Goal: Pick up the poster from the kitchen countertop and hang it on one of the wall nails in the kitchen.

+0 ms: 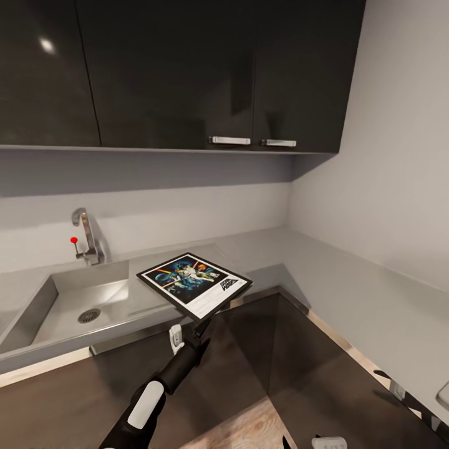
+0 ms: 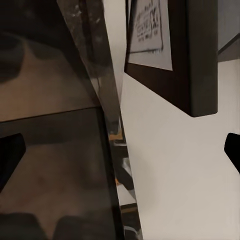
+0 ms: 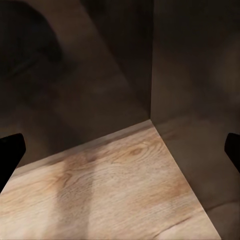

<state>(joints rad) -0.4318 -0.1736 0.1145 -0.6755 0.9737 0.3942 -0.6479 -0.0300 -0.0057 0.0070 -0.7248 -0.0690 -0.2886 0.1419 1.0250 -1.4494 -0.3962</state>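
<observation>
- I have the left gripper [image 1: 201, 325] just under the near corner of the poster [image 1: 194, 284], which sits tilted, its near corner past the front edge of the kitchen countertop [image 1: 349, 280] and above it. From the left wrist view I judge the corner is not pinched.
- In the left wrist view the poster's black frame corner [image 2: 192, 65] lies ahead of the fingers and off to one side, and the two dark fingertips stand far apart at the picture's edges; so the jaws are not closed on it.
- To do this step well I would confirm the hold first, then raise slowly and keep the frame level, since a corner grip lets a flat frame swing.
- The right gripper [image 3: 120, 150] points down at wood floor [image 3: 120, 190] beside dark cabinet fronts [image 3: 190, 60], fingertips spread wide, holding nothing.
- The sink [image 1: 37, 305], beyond the left gripper and to its left, holds nothing; only its drain [image 1: 89, 315] shows, with the tap [image 1: 86, 236] behind.
- No wall nail is visible to me here.
</observation>
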